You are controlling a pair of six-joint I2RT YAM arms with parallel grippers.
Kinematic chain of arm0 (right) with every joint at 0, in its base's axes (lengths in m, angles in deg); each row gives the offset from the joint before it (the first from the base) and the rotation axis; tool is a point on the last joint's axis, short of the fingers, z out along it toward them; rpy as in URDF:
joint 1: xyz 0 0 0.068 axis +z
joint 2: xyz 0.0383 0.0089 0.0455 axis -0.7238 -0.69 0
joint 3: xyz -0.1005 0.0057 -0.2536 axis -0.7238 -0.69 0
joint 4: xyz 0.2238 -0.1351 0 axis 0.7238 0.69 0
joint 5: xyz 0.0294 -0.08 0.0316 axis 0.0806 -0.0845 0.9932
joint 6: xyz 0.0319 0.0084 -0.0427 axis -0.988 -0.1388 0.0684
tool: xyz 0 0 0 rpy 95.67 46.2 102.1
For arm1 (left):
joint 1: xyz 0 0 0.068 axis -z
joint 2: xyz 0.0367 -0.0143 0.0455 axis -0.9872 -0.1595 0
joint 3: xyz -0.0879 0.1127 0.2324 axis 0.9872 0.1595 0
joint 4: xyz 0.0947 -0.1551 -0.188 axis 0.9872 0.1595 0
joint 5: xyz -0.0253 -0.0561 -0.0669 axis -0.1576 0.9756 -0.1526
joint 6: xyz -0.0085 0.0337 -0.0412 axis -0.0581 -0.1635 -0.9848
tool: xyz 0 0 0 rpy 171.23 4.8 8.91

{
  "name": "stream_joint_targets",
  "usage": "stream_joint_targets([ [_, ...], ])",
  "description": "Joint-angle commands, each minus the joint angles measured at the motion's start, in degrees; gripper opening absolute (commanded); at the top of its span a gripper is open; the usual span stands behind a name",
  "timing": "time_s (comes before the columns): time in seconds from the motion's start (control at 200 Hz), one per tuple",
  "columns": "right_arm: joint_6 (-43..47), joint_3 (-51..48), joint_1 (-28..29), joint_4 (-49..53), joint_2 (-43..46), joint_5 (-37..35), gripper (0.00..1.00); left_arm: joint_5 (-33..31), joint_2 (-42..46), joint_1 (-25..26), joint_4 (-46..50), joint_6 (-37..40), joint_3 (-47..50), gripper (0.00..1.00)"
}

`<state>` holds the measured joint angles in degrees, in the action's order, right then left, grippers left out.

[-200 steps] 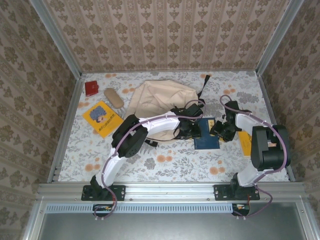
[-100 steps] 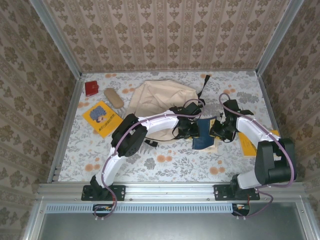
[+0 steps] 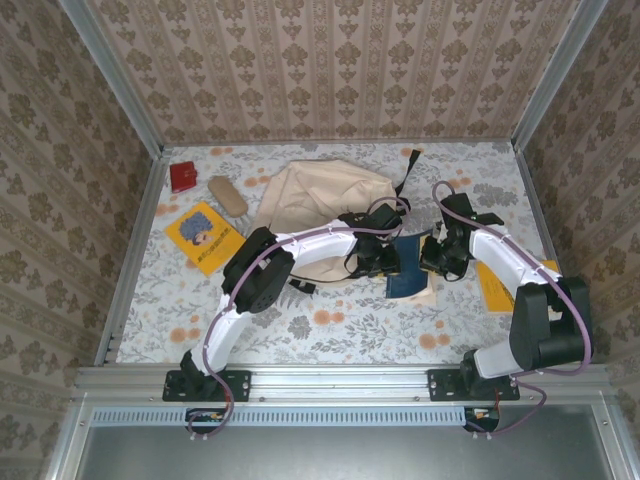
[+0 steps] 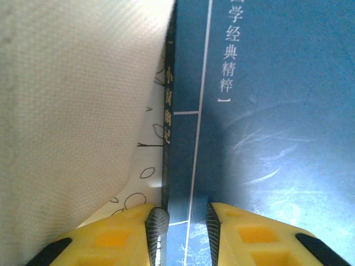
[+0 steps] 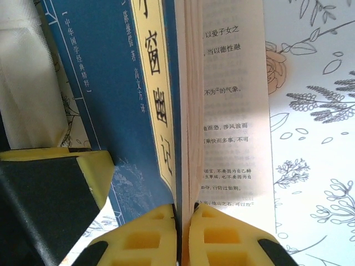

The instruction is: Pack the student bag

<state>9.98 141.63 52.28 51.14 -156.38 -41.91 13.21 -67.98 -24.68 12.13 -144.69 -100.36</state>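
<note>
The beige student bag (image 3: 320,200) lies at the back middle of the table, and its fabric (image 4: 72,111) sits just left of the book in the left wrist view. A dark blue book (image 3: 405,266) with Chinese lettering stands tilted on the floral cloth right of the bag. My left gripper (image 3: 383,258) (image 4: 182,221) is partly open around its spine (image 4: 183,166). My right gripper (image 3: 436,258) (image 5: 184,217) is shut on the cover (image 5: 111,83) and a few sheets at the opposite edge. The remaining printed pages (image 5: 233,111) fan out to the right.
A yellow book (image 3: 203,237), a tan pouch (image 3: 227,195) and a small red case (image 3: 183,176) lie at the back left. Another yellow book (image 3: 491,286) lies under the right arm. Patterned walls and metal rails (image 3: 135,250) bound the table.
The blue book has gone from lying flat to standing tilted between both grippers. The right gripper has moved up and slightly left with the book's edge.
</note>
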Motion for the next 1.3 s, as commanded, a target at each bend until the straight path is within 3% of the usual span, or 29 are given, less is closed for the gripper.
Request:
stream_joint_targets([
  [0.0,0.45,2.27,0.33,3.40,1.37,-2.52,0.05,1.20,2.51,-0.92,-1.00,2.58,-2.00,0.34],
  [0.245,0.54,6.17,0.24,5.69,6.13,-4.18,0.02,1.75,9.67,-3.50,0.16,8.11,-2.39,0.49],
  [0.36,0.89,9.02,0.15,5.99,9.13,-1.66,0.03,3.43,14.05,-6.70,-1.21,9.99,0.92,0.55],
  [0.475,0.50,10.38,0.07,3.02,11.57,7.00,0.05,7.24,18.87,-11.11,-6.17,11.03,7.49,0.61],
  [0.605,-2.24,10.31,0.15,-3.45,12.32,19.31,0.07,12.57,23.39,-15.47,-14.24,10.65,15.74,0.74],
  [0.85,-8.62,8.66,0.50,-16.48,9.93,33.52,0.08,22.99,26.88,-17.72,-32.56,3.36,24.64,0.90],
  [0.95,-9.82,8.23,0.59,-19.03,8.87,36.48,0.09,25.65,25.90,-18.08,-37.13,-0.12,25.57,0.89],
  [1.09,-8.88,8.28,0.50,-17.56,7.76,35.10,0.09,28.39,25.31,-19.02,-44.97,-5.59,27.08,0.83],
  [1.2,-7.84,8.58,0.42,-15.84,6.50,33.32,0.09,29.79,25.40,-19.57,-48.83,-8.34,27.73,0.70],
  [1.265,-7.19,8.64,0.33,-15.02,5.87,31.82,0.09,30.07,25.62,-19.83,-48.90,-8.39,27.66,0.55],
  [1.295,-7.05,8.77,0.25,-14.21,5.75,30.49,0.15,29.95,25.82,-19.99,-48.44,-8.16,27.67,0.48],
])
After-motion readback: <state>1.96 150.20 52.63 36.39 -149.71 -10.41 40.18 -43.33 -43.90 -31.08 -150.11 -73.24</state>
